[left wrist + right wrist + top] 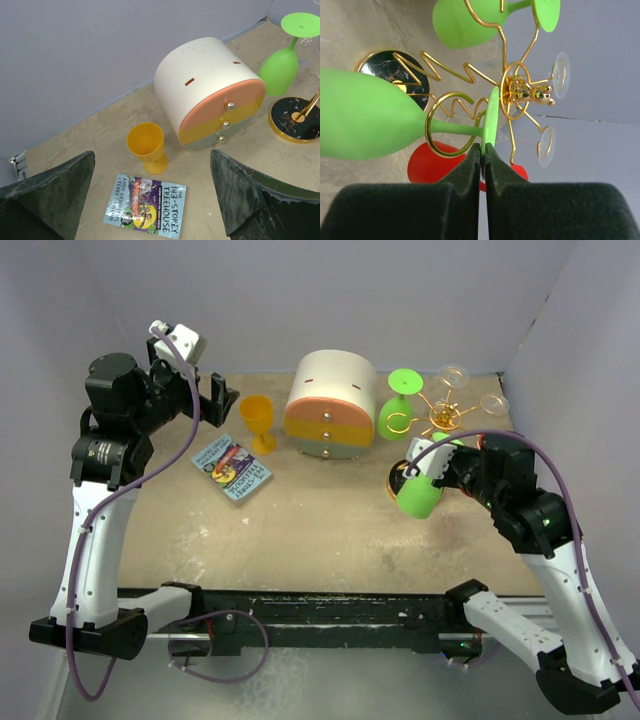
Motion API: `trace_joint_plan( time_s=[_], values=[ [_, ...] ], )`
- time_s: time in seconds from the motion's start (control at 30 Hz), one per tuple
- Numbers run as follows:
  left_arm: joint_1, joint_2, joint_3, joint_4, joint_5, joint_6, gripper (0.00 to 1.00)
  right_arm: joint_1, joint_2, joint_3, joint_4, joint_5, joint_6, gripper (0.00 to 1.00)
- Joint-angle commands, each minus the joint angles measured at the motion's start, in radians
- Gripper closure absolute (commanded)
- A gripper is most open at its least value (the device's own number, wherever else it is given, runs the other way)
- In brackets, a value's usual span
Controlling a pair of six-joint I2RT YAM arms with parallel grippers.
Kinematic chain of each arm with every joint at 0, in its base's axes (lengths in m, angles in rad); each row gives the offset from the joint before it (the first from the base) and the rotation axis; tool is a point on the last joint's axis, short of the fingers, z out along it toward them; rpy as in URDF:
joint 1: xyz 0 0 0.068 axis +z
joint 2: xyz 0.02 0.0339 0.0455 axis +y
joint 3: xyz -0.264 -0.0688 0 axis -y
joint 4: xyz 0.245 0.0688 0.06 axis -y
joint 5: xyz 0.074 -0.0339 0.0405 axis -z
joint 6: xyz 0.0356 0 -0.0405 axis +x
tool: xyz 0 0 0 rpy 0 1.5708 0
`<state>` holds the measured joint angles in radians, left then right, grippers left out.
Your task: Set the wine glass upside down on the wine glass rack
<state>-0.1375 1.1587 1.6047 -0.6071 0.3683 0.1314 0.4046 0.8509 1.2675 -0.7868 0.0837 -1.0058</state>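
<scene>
My right gripper [483, 146] is shut on the thin foot of a green wine glass [365, 117]. Its stem runs through a gold loop arm [451, 125] of the wine glass rack [520, 90], and its bowl hangs beside the rack's black-and-gold base [395, 70]. From above, this wine glass [418, 495] hangs at the near-left side of the rack [443, 418], with the right gripper [440, 452] just over it. The left gripper [152, 155] stands open and empty, high at the far left [222, 392].
Hanging on the rack are a second green glass [395, 415], clear glasses [455, 375] and a red one [427, 165]. Left of the rack stands a round drawer box [330, 405], then a yellow goblet [257, 420] and a book [231, 466]. Walls close the back and both sides.
</scene>
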Motion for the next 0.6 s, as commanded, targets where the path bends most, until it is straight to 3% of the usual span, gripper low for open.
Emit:
trace_joint_plan(
  time_s=[0.0,0.57],
  values=[
    [0.009,-0.01,-0.011,0.05,0.018,-0.004,0.01,-0.006,-0.008,-0.004,-0.019,-0.014,0.015,0.94],
    [0.009,0.02,-0.023,0.049,-0.005,0.025,0.01,-0.006,-0.017,0.01,-0.072,-0.032,0.036,0.75]
  ],
)
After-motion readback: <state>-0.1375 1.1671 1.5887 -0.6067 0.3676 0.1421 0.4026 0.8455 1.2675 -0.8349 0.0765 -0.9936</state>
